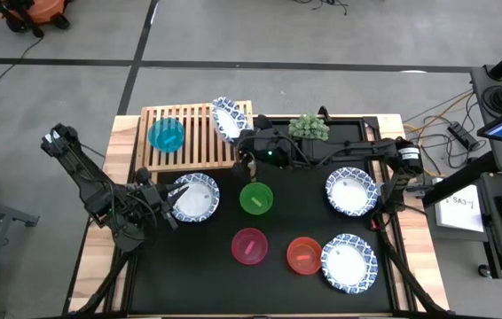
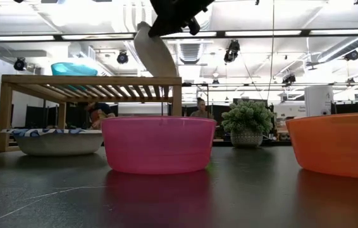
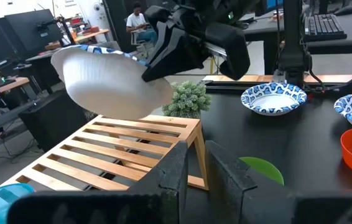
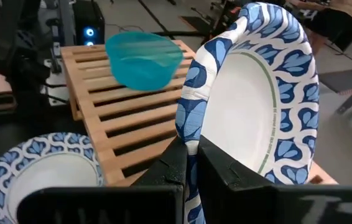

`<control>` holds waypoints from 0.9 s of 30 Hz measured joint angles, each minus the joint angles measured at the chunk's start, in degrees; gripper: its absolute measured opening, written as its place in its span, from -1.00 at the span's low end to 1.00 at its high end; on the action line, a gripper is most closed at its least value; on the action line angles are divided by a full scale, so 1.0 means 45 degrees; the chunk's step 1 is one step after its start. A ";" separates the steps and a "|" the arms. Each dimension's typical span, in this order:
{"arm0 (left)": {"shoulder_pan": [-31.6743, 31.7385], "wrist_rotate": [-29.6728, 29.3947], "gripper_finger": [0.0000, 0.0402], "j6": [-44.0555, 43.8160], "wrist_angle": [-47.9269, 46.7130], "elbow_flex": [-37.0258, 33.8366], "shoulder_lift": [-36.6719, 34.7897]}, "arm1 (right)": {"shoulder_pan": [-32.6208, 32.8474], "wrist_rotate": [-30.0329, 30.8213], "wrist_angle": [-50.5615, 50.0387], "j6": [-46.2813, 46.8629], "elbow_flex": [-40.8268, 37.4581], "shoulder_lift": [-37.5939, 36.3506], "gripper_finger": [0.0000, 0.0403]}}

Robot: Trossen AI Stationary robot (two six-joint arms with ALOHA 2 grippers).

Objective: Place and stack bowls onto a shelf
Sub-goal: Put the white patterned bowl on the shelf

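Observation:
The light-wood shelf (image 1: 200, 142) stands at the mat's far left, and a teal bowl (image 1: 167, 135) rests on its left half. My right gripper (image 1: 239, 135) reaches across from the right and is shut on a white bowl with a blue rim (image 1: 227, 117). That bowl is tipped steeply over the shelf's right end (image 2: 155, 54). My left gripper (image 1: 172, 201) hovers at the left rim of another white bowl (image 1: 196, 197) on the mat, fingers a narrow gap apart (image 3: 196, 168). Green (image 1: 256, 198), pink (image 1: 249, 245) and red (image 1: 304, 254) bowls sit on the mat. My right gripper pinches the white bowl's blue patterned rim (image 4: 188, 134), one finger inside the bowl and one outside. The bowl stands nearly on edge beyond the fingers, hollow side toward the right. Its low edge (image 2: 168, 73) is at the shelf's top; I cannot tell whether it touches.
Two more white bowls (image 1: 351, 190) (image 1: 349, 262) lie on the mat's right side. A small potted plant (image 1: 309, 128) stands at the far edge, just right of the shelf. The right half of the shelf's slatted top (image 4: 132, 118) is bare. A person sits in the room behind.

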 joint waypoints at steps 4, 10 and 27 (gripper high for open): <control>0.0000 0.0000 -0.81 0.0015 0.0005 0.0000 0.0000 | -0.0025 -0.0022 0.0461 0.0347 -0.0089 0.0001 -0.94; 0.0005 0.0000 -0.81 0.0124 0.0086 0.0000 0.0000 | -0.0102 0.0006 0.0406 0.0321 -0.0098 0.0001 -0.94; 0.0005 0.0005 -0.81 0.0214 0.0146 0.0000 -0.0034 | -0.0445 -0.0004 0.1111 0.0656 -0.0098 0.1171 -0.20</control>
